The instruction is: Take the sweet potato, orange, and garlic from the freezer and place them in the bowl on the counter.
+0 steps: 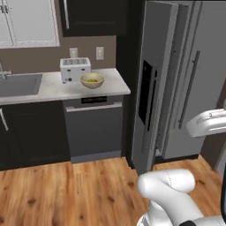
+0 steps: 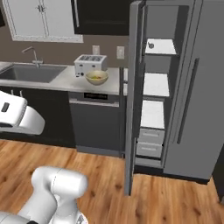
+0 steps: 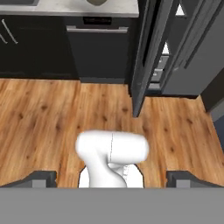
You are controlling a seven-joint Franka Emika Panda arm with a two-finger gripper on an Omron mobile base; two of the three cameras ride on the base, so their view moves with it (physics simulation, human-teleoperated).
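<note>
The pale yellow-tan bowl stands on the marbled counter beside the toaster. A yellow-olive bit, the orange, and a reddish bit, the sweet potato, lie in it, both very small. The freezer has its long door swung open. A small roundish thing, apparently the garlic, rests on its top white shelf. In the hand view my gripper is open and empty, its fingertips far apart. It looks down over the wood floor, well short of the freezer.
A silver toaster sits behind the bowl and a steel sink lies to the left. A dark dishwasher stands under the counter. The open freezer door juts out over the wood floor between the counter and the fridge.
</note>
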